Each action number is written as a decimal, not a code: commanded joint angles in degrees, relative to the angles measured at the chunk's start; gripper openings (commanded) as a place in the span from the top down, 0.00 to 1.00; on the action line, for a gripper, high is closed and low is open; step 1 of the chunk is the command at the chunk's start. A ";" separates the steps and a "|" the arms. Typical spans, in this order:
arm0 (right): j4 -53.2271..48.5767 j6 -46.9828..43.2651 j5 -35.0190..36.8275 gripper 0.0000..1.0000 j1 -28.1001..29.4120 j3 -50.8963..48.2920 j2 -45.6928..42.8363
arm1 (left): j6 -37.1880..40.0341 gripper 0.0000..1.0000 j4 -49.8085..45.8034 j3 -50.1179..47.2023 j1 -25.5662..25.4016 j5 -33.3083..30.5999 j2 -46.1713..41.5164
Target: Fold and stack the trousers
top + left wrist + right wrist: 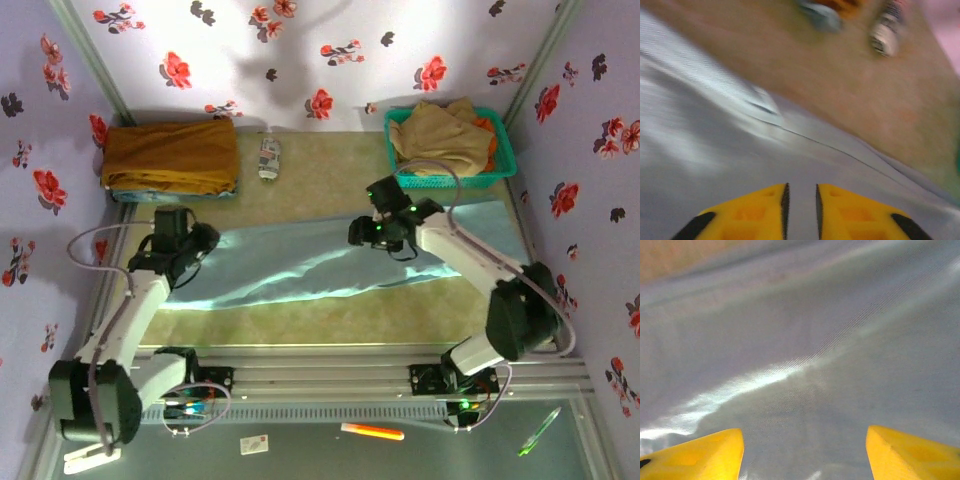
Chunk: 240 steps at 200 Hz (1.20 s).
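Pale aqua trousers [300, 270] lie spread flat, faintly creased.

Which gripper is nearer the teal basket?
Right. The right gripper is over the trousers, just near-left of the teal basket; the left gripper is at the trousers' left end, far off.
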 commanded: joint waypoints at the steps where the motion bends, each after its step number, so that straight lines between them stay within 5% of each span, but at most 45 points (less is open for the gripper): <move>1: -6.21 -1.65 5.11 0.32 -4.86 -1.76 -2.95 | -4.71 0.73 1.91 -3.42 -8.06 -2.58 2.86; 50: -1.23 -0.90 1.24 0.31 -11.53 -10.00 -3.45 | -10.10 0.73 17.16 -10.96 -10.94 -3.61 14.85; 92: 9.80 2.98 -2.82 0.29 -17.63 -17.77 2.56 | -8.75 0.77 22.73 -16.35 -3.46 -3.02 18.85; 143: 11.64 6.16 -6.12 0.29 -23.21 -25.46 3.43 | -4.52 0.77 23.09 -21.44 4.36 0.50 15.29; 198: 2.54 4.61 -12.28 0.30 -24.80 -18.94 -5.04 | 0.80 0.77 17.53 -19.37 13.34 2.25 11.50; 240: -5.00 5.25 -1.92 0.25 -25.08 -6.39 -13.54 | 0.53 0.78 17.06 -13.48 17.35 6.64 18.11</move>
